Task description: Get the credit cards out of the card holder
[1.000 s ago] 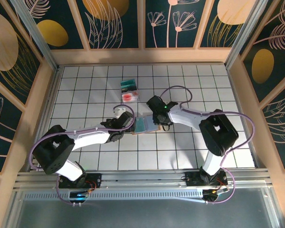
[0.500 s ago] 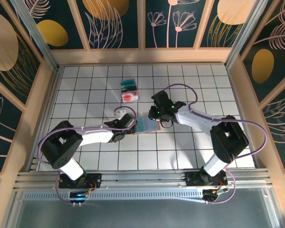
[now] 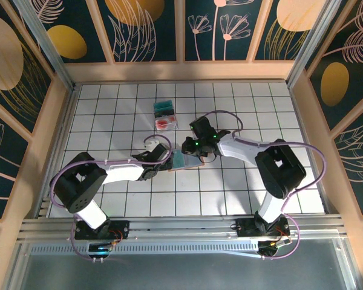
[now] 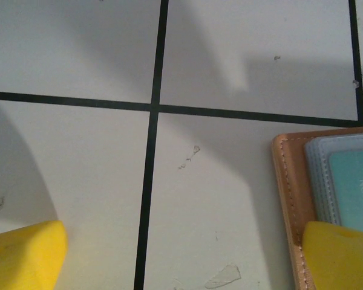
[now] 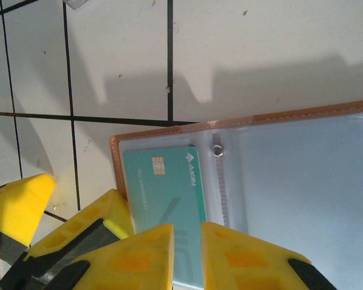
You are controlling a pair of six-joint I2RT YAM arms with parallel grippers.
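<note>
Pinning left end effector point(image 4: 181, 257): spread wide, one finger over card holder point(image 4: 288, 199) edge.
Right end effector point(image 5: 187, 248): narrow above teal card point(image 5: 163, 193); grip unclear.
Risk: card holder could have dragged along if that finger slipped.

White tiled table point(image 3: 109, 199), open card holder point(image 3: 179, 159), clear box point(image 3: 165, 115)

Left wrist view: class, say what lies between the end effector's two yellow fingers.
In the left wrist view, mostly bare white tile crossed by a black grid line; the tan edge of the card holder reaches in beside one finger.
</note>
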